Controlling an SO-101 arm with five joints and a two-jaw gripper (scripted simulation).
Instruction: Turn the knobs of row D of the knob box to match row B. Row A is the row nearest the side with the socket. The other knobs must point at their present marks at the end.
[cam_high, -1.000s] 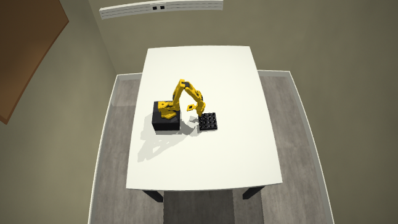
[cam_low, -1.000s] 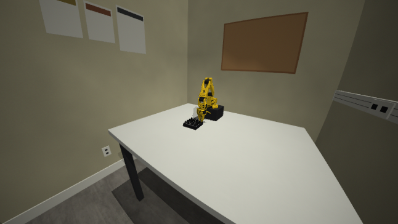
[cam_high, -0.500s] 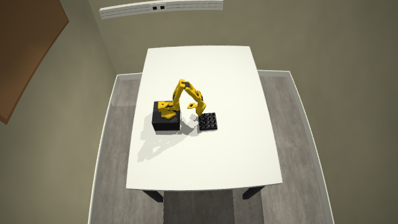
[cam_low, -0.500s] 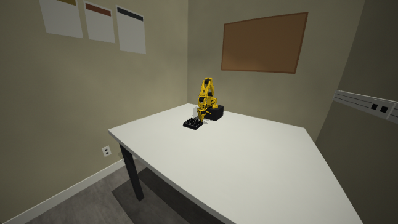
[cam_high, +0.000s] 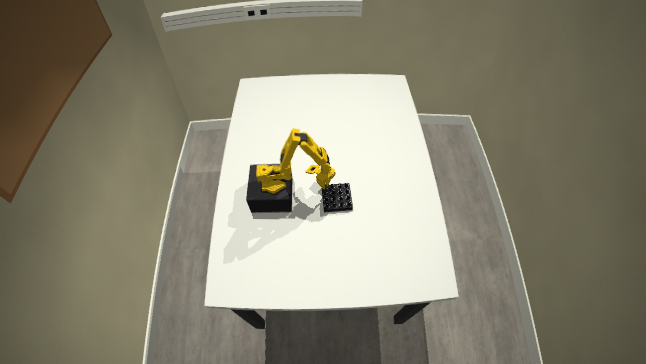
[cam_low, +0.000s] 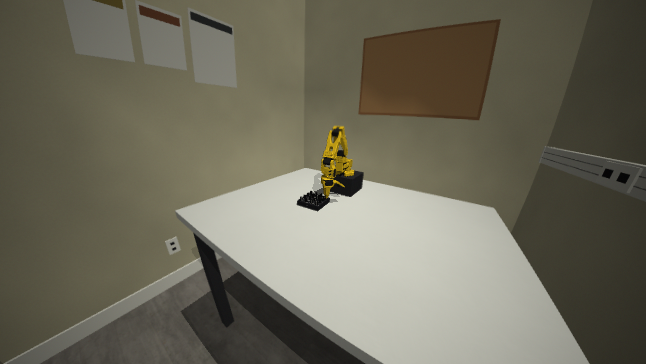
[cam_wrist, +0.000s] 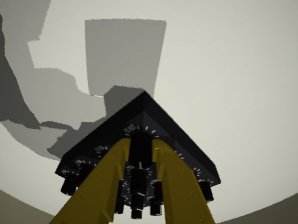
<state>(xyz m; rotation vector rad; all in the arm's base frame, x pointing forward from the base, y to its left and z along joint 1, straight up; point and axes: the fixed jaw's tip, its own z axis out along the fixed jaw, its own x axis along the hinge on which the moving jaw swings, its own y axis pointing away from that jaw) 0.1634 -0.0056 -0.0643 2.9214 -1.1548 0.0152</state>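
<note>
The black knob box (cam_high: 339, 198) (cam_low: 312, 202) (cam_wrist: 144, 113) lies on the white table (cam_high: 325, 260) just right of the arm's base. It carries a grid of small black knobs. My yellow gripper (cam_high: 326, 187) (cam_low: 326, 195) (cam_wrist: 141, 147) points down onto the box's corner nearest the arm, at the far left of the box in the top view. It is shut on one knob (cam_wrist: 137, 177) there, which shows dark between the two yellow fingers in the wrist view. The box appears turned cornerwise in that view. The knob marks are too small to read.
The arm stands on a black base block (cam_high: 269, 198) (cam_low: 351, 183) to the left of the box. The table's edges are far from the box on all sides.
</note>
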